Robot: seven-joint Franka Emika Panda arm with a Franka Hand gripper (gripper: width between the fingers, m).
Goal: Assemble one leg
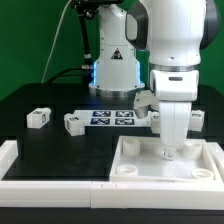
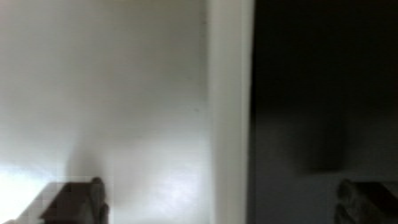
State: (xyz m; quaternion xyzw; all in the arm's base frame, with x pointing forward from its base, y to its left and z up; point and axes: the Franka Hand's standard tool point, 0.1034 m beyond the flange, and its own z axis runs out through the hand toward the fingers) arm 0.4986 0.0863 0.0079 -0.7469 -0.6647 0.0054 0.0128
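Observation:
My gripper (image 1: 168, 150) hangs low over the back part of the large white square panel (image 1: 135, 172), close above its surface. In the wrist view its two dark fingertips (image 2: 71, 202) stand far apart with only the panel's rim in view between them, so the gripper (image 2: 221, 206) is open and empty. Below it that view shows the white panel (image 2: 125, 110), its rim, and black table beside it. Two legs lie loose on the table at the exterior view's left, one (image 1: 38, 118) further left than the other (image 1: 73, 122). A third leg (image 1: 149, 106) lies just behind the gripper, and a fourth (image 1: 198, 121) is partly hidden by it.
The marker board (image 1: 112, 118) lies flat on the black table between the legs and the robot's base (image 1: 112, 75). A white raised border (image 1: 20, 160) runs along the table's front left. The arm's big white links fill the upper right.

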